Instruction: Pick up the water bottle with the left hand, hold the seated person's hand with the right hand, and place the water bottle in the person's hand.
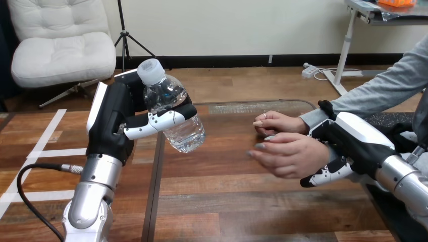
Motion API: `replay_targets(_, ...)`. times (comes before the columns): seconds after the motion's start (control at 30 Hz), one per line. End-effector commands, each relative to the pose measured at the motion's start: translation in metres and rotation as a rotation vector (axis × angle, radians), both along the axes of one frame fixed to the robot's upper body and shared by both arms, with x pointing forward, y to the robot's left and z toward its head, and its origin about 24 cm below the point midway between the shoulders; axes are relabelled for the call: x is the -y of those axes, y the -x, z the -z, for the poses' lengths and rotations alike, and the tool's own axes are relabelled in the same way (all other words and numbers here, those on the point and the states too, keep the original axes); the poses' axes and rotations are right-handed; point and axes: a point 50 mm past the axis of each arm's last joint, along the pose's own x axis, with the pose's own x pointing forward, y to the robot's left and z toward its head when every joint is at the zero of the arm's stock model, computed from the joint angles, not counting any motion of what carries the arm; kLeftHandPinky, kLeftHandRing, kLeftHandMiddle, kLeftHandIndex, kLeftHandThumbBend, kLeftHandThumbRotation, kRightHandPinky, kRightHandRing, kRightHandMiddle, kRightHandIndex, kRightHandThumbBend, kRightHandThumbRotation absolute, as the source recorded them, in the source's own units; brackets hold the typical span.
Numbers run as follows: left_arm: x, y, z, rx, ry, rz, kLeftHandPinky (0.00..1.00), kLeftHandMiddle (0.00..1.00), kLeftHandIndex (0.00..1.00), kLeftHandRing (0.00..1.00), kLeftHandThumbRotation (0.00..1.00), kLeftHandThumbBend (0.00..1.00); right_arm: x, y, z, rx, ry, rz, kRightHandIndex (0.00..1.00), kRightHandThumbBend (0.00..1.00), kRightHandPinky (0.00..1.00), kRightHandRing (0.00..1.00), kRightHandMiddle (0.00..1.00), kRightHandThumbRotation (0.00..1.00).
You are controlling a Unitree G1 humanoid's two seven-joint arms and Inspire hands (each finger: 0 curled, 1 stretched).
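Water bottle (188, 133), capped and tilted, is gripped by left hand (113, 121); right hand (353, 136) clasps the person's wrist (325, 151).

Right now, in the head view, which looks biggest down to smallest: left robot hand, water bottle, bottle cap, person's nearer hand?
Largest: left robot hand.
Next: water bottle and person's nearer hand; they look about alike, so I won't rank them.
Smallest: bottle cap.

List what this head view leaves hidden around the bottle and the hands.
All in the head view:
1. The right hand grip, covered by the person's nearer hand; holding or just touching, unclear.
2. The water bottle middle, crossed by the left hand.
3. The person's farther hand, partly behind the nearer one.
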Motion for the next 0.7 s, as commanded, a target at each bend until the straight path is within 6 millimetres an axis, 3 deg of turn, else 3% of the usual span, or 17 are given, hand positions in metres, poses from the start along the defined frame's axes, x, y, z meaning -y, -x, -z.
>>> replay_targets(0.0, 0.002, -0.005, -0.027, 0.124, -0.005, -0.002, 0.24, 0.33, 0.36, 0.29, 0.00, 0.67, -0.004, -0.018, -0.032, 0.132, -0.022, -0.007, 0.28, 0.82, 0.17, 0.21, 0.27, 0.00)
replay_targets(0.67, 0.017, -0.009, -0.022, 0.086, -0.007, 0.054, 0.24, 0.33, 0.36, 0.29, 0.00, 0.68, -0.005, -0.018, -0.033, 0.140, -0.033, -0.009, 0.29, 0.83, 0.18, 0.22, 0.27, 0.00)
